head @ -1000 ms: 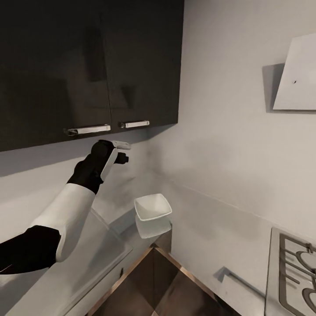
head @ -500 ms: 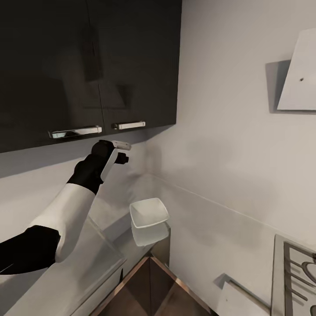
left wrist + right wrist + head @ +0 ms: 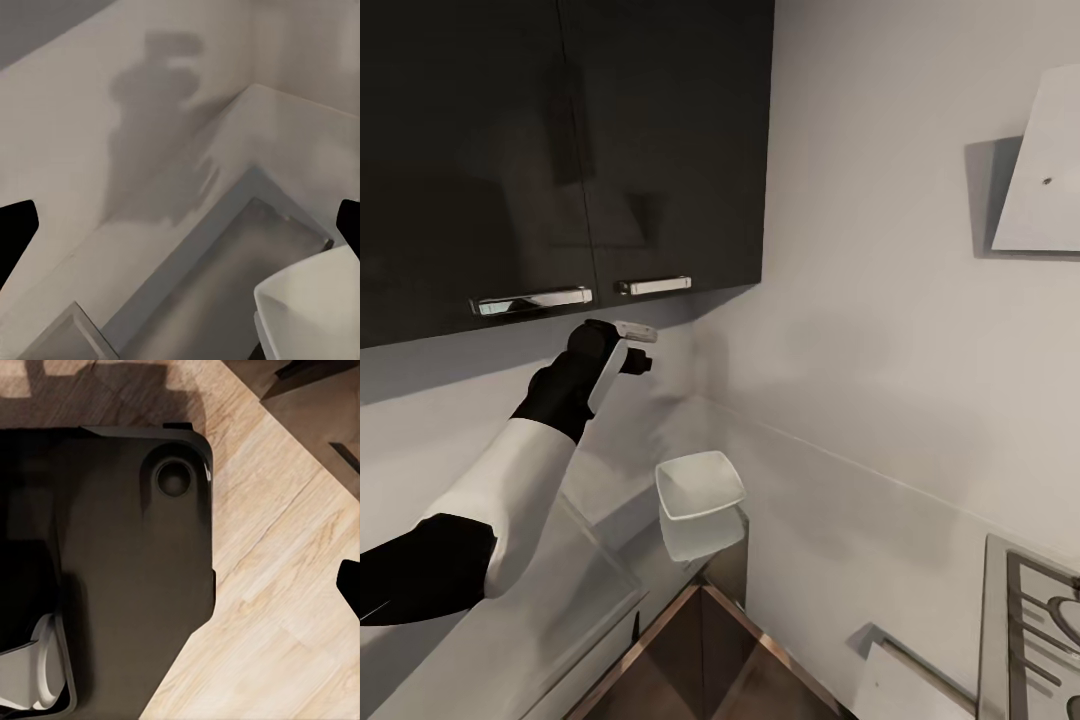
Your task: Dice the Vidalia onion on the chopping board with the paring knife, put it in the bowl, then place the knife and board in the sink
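Head view: my left arm was raised toward the glossy black upper cabinets, its gripper held clear above the long matte grey countertop; I could not tell from here how the jaws stood. The shallow white squarish bowl sat on the countertop's corner end, near the wall, presumably waiting for the dice.

Left wrist view: the two dark fingertips showed at opposite edges, spread wide and holding nothing. The bowl's rim lay beyond them on the grey slab.

Right wrist view: the gripper pointed down at the robot's black base and pale wood floor; one fingertip showed, so I could not tell its state.
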Robot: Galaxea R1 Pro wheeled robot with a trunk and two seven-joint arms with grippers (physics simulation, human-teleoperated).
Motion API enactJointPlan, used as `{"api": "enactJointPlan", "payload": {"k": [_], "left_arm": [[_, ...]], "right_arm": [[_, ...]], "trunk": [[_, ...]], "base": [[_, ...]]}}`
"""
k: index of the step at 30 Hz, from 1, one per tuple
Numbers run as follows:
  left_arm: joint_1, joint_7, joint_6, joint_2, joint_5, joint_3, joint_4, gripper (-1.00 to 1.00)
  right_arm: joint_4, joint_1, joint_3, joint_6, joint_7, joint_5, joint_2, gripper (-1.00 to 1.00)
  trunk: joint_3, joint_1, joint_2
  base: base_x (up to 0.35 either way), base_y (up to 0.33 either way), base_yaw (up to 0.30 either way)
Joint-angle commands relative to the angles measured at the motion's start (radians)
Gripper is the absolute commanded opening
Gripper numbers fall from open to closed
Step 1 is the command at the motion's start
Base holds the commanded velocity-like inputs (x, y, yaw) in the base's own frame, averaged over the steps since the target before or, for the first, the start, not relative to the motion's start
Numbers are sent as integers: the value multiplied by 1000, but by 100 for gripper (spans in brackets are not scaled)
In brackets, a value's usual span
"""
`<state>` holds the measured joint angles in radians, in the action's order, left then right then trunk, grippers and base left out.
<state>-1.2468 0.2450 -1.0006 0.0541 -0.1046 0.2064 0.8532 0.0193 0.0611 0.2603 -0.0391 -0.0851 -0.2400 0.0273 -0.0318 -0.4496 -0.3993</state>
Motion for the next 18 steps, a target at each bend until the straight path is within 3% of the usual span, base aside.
{"api": "enactJointPlan", "payload": {"k": [1, 10, 18], "left_arm": [[0, 10, -3, 0, -10, 2, -4, 100], [2, 10, -5, 1, -13, 2, -14, 100], [3, 7, -1, 9, -14, 2, -127, 100]], "right_arm": [[-1, 0, 9, -1, -4, -11, 0, 100], [-1, 0, 9, -1, -9, -11, 0, 100], [-1, 0, 10, -1, -10, -10, 0, 100]], "trunk": [[0, 0, -1], [0, 0, -1], [0, 0, -1]], "base": [[0, 0, 0], [0, 0, 0], [0, 0, 0]]}}
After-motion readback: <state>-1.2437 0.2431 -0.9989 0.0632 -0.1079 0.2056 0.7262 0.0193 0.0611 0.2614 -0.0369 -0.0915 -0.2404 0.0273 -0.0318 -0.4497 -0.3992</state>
